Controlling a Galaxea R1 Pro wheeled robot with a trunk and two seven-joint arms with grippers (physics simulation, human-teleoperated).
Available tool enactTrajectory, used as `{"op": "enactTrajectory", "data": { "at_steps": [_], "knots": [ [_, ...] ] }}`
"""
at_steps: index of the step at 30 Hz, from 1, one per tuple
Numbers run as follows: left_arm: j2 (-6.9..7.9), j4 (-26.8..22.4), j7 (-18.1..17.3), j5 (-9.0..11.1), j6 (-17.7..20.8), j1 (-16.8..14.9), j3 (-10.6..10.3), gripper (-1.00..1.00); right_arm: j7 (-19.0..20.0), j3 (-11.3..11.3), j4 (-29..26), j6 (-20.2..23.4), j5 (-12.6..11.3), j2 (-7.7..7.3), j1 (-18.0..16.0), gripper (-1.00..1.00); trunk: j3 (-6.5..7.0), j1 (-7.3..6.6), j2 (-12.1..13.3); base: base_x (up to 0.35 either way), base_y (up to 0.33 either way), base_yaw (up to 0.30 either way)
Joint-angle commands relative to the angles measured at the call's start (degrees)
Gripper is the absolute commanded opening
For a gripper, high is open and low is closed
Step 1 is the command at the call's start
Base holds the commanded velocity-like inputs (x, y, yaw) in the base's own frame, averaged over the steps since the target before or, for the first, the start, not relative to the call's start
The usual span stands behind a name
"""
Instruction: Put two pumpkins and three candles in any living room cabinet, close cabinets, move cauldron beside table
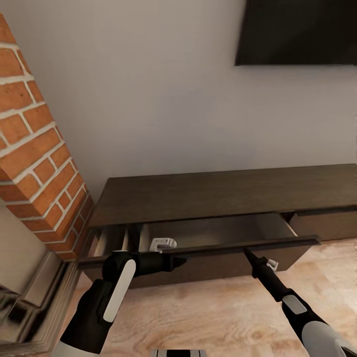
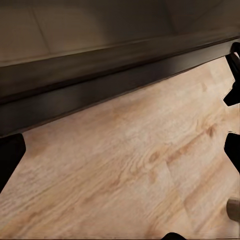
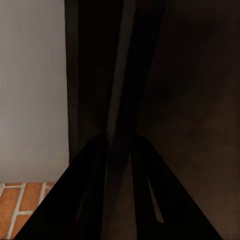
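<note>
**Q:** Start at nine o'clock and work across. What do you have?

**A:** The brick chimney point(image 1: 34, 163) fills nine o'clock. Below it, at seven, my left gripper point(image 1: 174, 262) lies sideways against the front edge of the open drawer point(image 1: 233, 246). I can tell from its wrist view that its fingers are spread.

**Q:** And the cabinet?

**A:** The cabinet point(image 1: 223, 191) runs from the centre out to three o'clock, under the dark screen point(image 1: 297, 29) at one. Its drawer is pulled out, slightly skewed, and what I see of the inside holds nothing. No pumpkins, candles or cauldron nearby.

**Q:** Your right side?

**A:** My right gripper point(image 1: 246, 253) at five o'clock is pinching the drawer's front panel; the wrist camera shows a finger either side of the board edge.

**Q:** What could go wrong?

**A:** In my judgement, pulling from one side could rack the drawer further and jam it. My left arm, so close to the front, could get pinned. A thin-edge pinch might also slip.
</note>
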Motion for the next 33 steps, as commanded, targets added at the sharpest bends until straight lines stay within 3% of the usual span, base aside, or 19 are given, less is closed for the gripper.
{"op": "enactTrajectory", "data": {
  "at_steps": [1, 14, 33],
  "knots": [
    [-0.03, 0.0, -0.6, -0.6, 0.2, 0.0, 0.0, 1.0, 2.0, 1.7, 0.1, 1.1, -0.4, 0.49, 0.0, -1.0, -0.04, -0.05, 0.0, -0.296, 0.0, 0.0],
    [-0.03, 0.0, -0.6, -0.6, 0.2, 0.0, 0.1, 1.0, 2.0, 1.7, 0.1, 1.1, -0.4, 0.49, 0.0, -1.0, -0.04, -0.05, 0.0, -0.279, 0.0, 0.0],
    [-0.03, 0.0, -0.6, -0.6, 0.2, 0.0, 0.1, 1.0, 2.0, 1.7, 0.1, 1.2, -0.4, 0.49, 0.0, -1.0, -0.04, -0.05, 0.0, -0.035, 0.0, 0.0]
  ]
}}
